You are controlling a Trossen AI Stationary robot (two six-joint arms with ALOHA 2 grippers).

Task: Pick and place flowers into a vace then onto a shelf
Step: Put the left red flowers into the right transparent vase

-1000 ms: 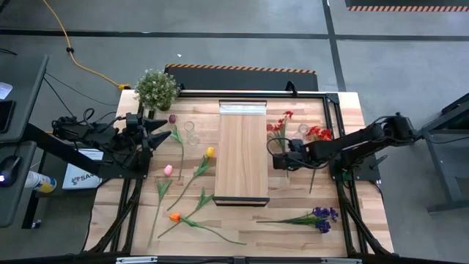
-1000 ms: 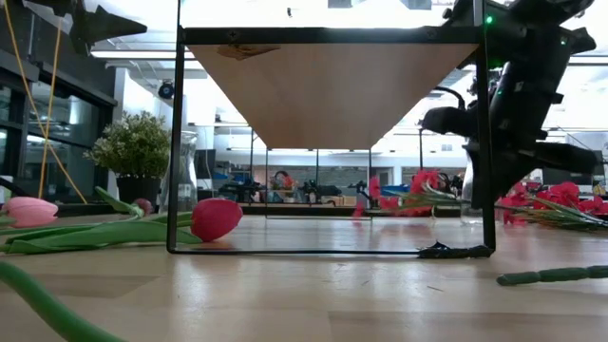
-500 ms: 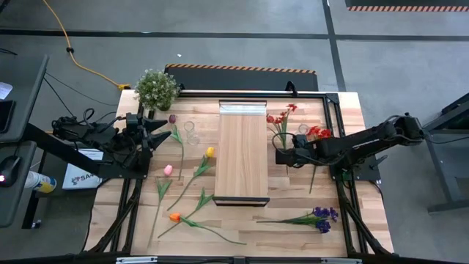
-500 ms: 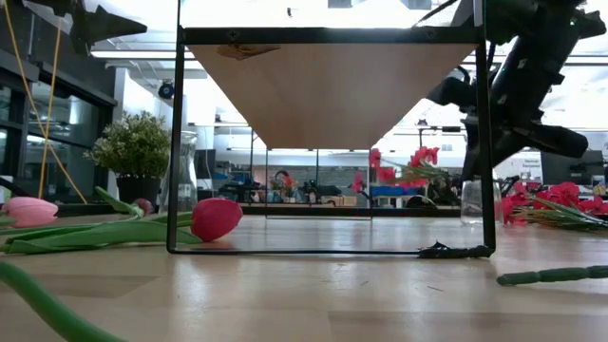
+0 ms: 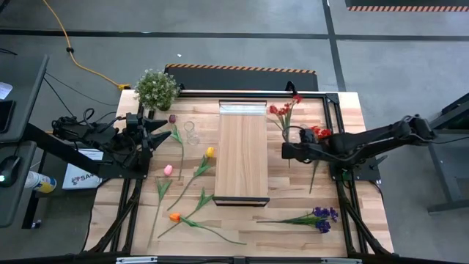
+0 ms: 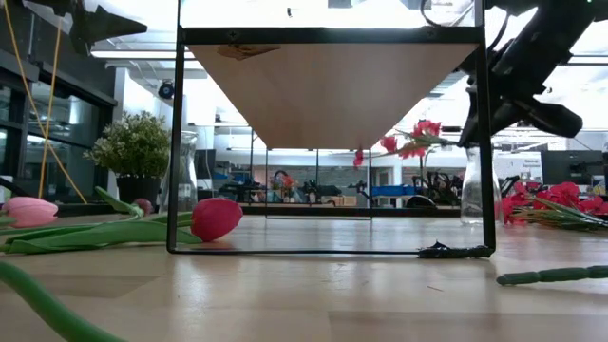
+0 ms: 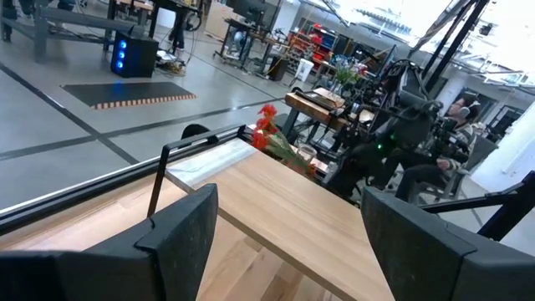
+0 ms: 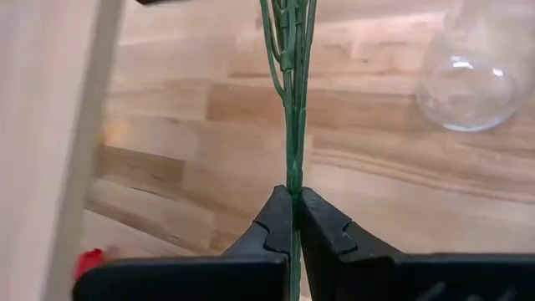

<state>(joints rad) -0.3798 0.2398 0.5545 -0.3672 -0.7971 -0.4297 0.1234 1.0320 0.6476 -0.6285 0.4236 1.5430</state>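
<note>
My right gripper (image 5: 287, 150) is shut on a red flower (image 5: 284, 110) with a green stem, between the shelf (image 5: 242, 158) and a clear glass vase (image 5: 301, 133). In the low view its red heads (image 6: 416, 140) hang in the air above the table. A second glass vase (image 5: 190, 132) stands left of the shelf. Other flowers lie flat on the table: red (image 5: 319, 133), purple (image 5: 320, 217), orange (image 5: 174, 217), yellow (image 5: 209, 152), pink (image 5: 168, 170) and maroon (image 5: 173, 118). My left gripper (image 7: 292, 242) is open and waits at the table's left edge. My right gripper pinches the red flower's green stem (image 8: 292, 180) between its two fingers (image 8: 322, 221), on the lower part of the stem. It reaches in from the table's right side, with the fingers across the stem. The flower is lifted clear and tilted, its heads toward the far edge.
A bushy potted plant (image 5: 156, 88) stands at the far left corner. A black frame (image 6: 178, 142) rises round the raised shelf. The right vase (image 8: 472, 75) is close beside the held stem. Bare planks lie near the table's front edge.
My right gripper has risen and moved toward the table's far right, staying shut on the stem. The red flower has come up off the table; its heads have swung up and toward the far edge.
</note>
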